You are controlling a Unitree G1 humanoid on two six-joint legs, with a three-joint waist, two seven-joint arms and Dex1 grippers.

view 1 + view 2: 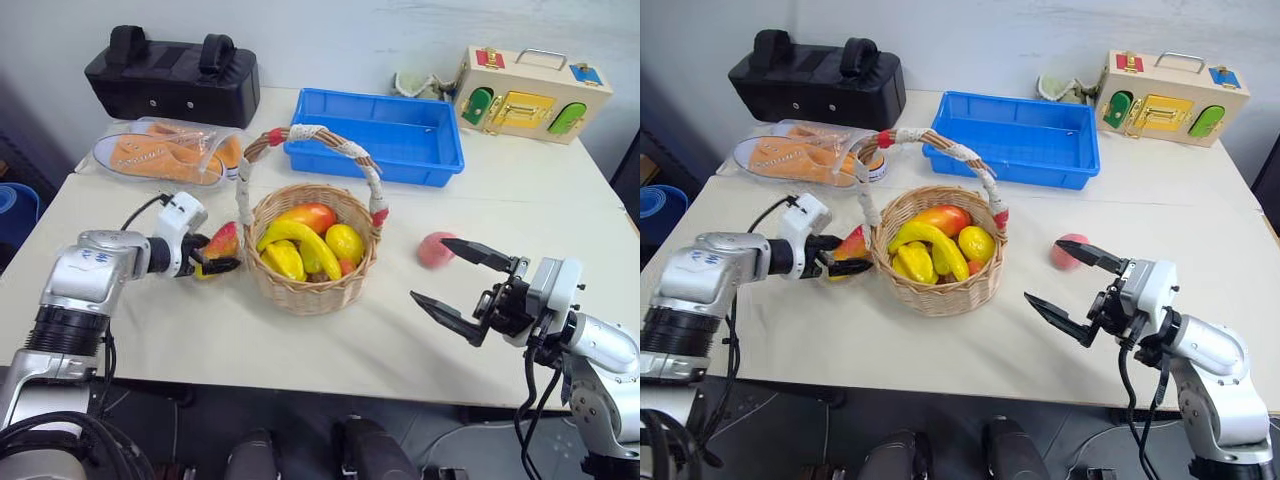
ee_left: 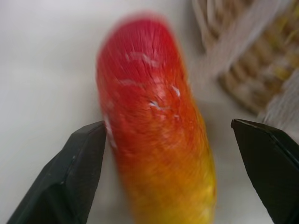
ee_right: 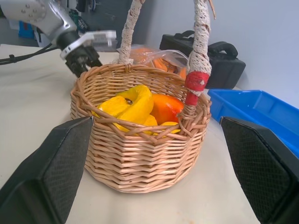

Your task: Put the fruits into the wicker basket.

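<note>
Left wrist view puts the red-yellow mango [image 2: 154, 135] squarely between the left gripper [image 1: 216, 258]'s two black fingers, with a gap still showing on the far side — the jaws straddle the fruit and are not yet clamped on it. From the head camera the mango lies on the bench [image 1: 330, 345] just beside the wicker basket [image 1: 312, 290], on its left. To do this well, I judge the fingers should close on the mango's thick middle rather than its tapered tip, then lift high enough to clear the woven rim and stay clear of the arched handle [image 1: 310, 135] before releasing over the banana [image 1: 300, 240] and the other fruit. The right gripper [image 1: 460, 280] hangs with its jaws wide open and empty, just beside the pink peach [image 1: 434, 249] — the piece left after this one.
</note>
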